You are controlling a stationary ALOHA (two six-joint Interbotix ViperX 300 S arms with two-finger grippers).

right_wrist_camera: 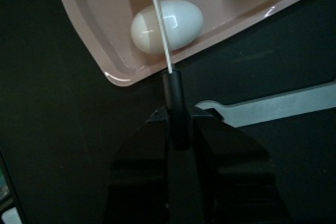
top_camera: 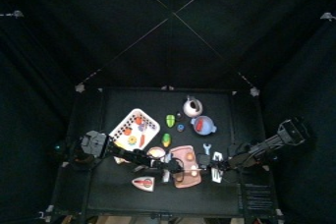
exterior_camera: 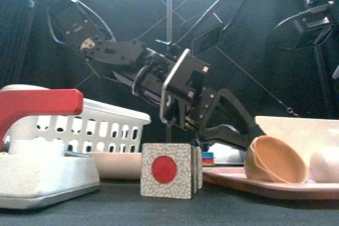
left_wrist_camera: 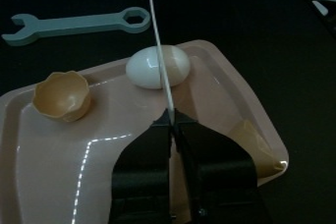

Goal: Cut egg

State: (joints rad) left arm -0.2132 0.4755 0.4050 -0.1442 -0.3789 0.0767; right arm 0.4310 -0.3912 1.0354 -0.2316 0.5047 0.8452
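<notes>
While seen edge-on, a thin blade [left_wrist_camera: 157,31] reaches to the jaws of the left gripper [left_wrist_camera: 171,135], its line crossing over the white egg [left_wrist_camera: 160,67]. The egg is placed whole on the pink tray [left_wrist_camera: 79,159], near one rim. A brown eggshell half [left_wrist_camera: 62,95] is set on the same tray, apart from the egg. A grey wrench [left_wrist_camera: 73,24] is laid on the table just beyond the tray. The right gripper [right_wrist_camera: 174,110] is shut tight on the black handle of the same blade [right_wrist_camera: 168,66], pointed across the egg. Contact between the blade and the egg cannot be told.
</notes>
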